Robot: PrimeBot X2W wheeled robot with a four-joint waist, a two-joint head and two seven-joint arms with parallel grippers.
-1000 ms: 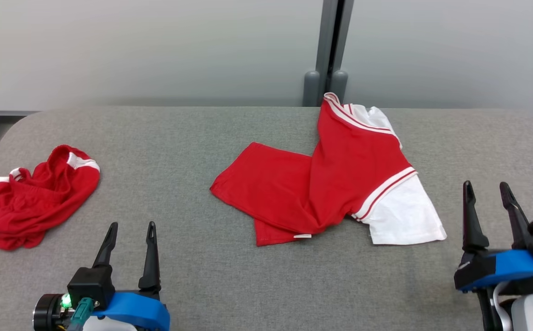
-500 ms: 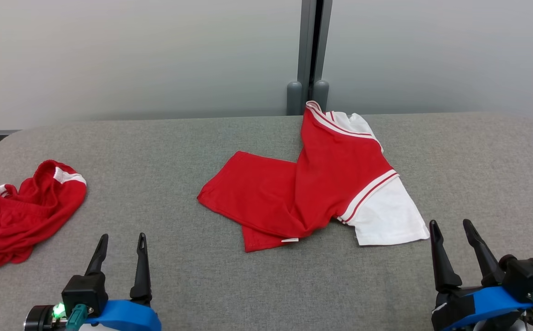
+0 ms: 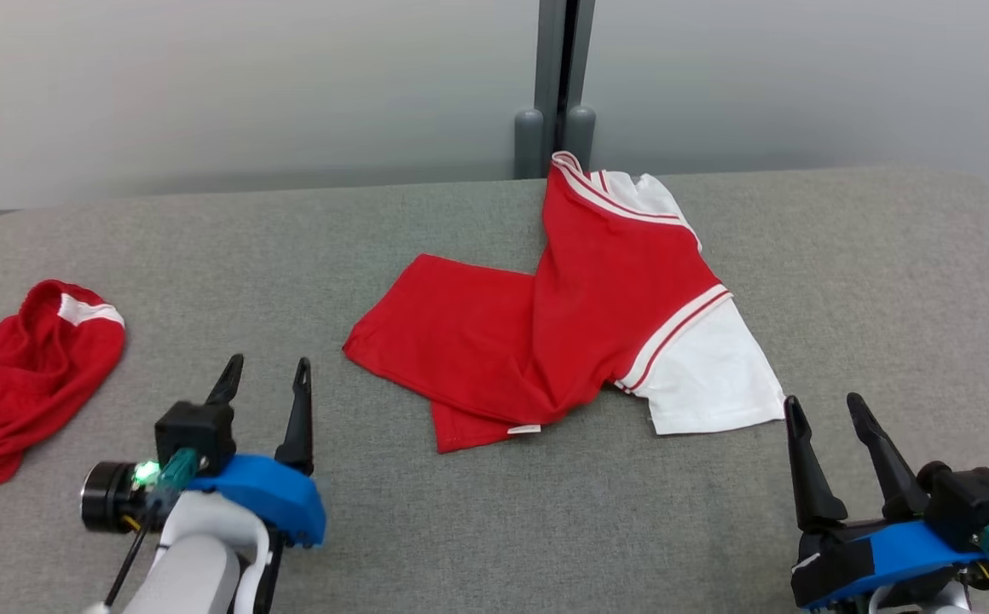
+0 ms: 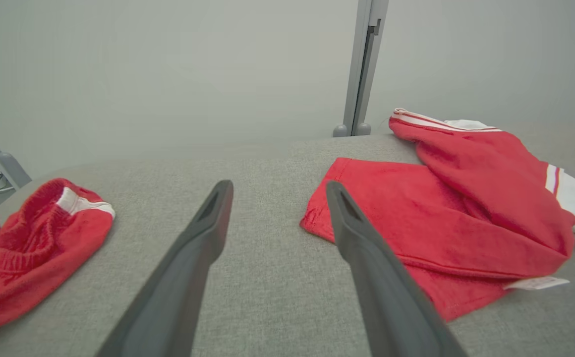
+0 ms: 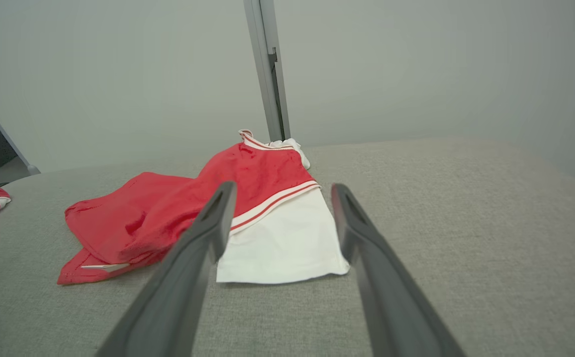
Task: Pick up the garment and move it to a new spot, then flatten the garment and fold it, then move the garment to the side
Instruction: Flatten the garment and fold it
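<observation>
Both arms sit low at the near edge of the grey felt-covered desk (image 3: 460, 529), and neither carries anything. The left pincer (image 3: 269, 361) stands wide, fingers pointing away from me, nothing between them. The red knit shirt with white striped sleeves (image 3: 580, 315) lies ahead and to its right, clear of the fingertips, with bare desk between. In the left wrist view the shirt's red hem corner sits just beyond the finger on that view's right. The right pincer (image 3: 822, 399) is also wide and empty, near the lower corner of the white sleeve but not touching it. In the right wrist view that sleeve lies framed between the two fingers. The shirt is mid-desk, lapped over itself and rumpled, its collar end at the far edge by the grey upright post (image 3: 548, 85), with a small white tag at the near hem. A crumpled red garment with white trim (image 3: 26, 375) lies at the desk's left end, left of the left pincer and well apart from the shirt.
</observation>
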